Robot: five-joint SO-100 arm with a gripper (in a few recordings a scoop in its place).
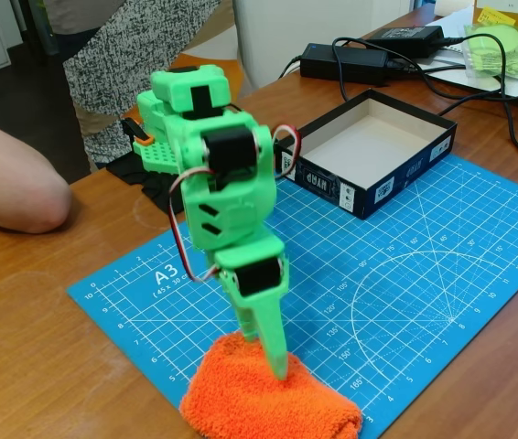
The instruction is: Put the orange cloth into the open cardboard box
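At the far left of the fixed view a person's forearm (12,178) rests on the wooden desk (48,347), and a patterned grey garment (126,64) shows behind it.

One blue cutting mat (396,283) lies on the desk, its long side running from lower left to upper right. At its near edge sits one cloth (268,402) — a bright orange, fluffy lump, wider than it is deep, its long axis running from left toward lower right, roughly along the mat's front edge. Part of it hangs over that edge onto the bare desk.

One green arm (222,174) stands over the mat's left half and reaches steeply down. Its claw (273,352) points downward, its tip pressed into the top of the cloth near the middle. From this side the fingers overlap, so I cannot tell whether they are apart or closed on the terry.

Further right and farther back sits one box (373,151) — shallow, square, dark outside with white labels, pale inside. It lies flat with its opening up, turned so a corner faces the camera, resting on the mat's far edge. It is well apart from the cloth.

Behind the box two black power adapters (341,59) lie with cables (479,96) trailing rightward, and at far right a yellow-green item in clear plastic (506,46) rests on papers.
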